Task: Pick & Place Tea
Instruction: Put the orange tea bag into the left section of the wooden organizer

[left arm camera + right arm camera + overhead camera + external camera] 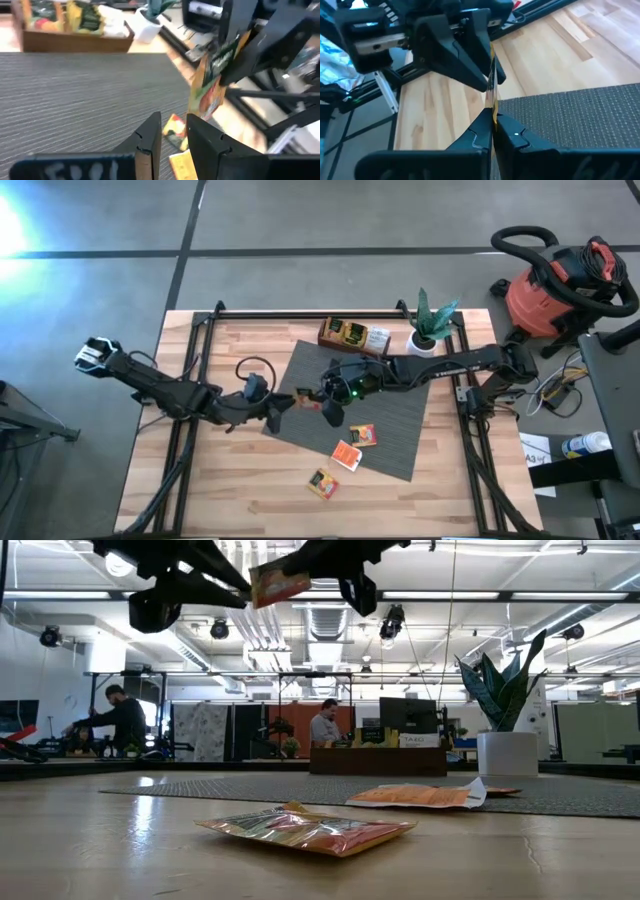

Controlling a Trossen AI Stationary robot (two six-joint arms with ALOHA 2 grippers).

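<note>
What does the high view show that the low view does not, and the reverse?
Only the high view: the red vacuum beside the table, and both arms whole. Only the low view: two people in the room behind. Both: the sachet held in the air between the right gripper and left gripper, loose sachets below, the plant, the tray.

One orange-red tea sachet (303, 394) hangs in the air above the grey mat (400, 430). Two more orange-red sachets (355, 445) lie flat on the mat, just beside each other. A yellow sachet (322, 483) lies on the wooden table (240, 490).
</note>
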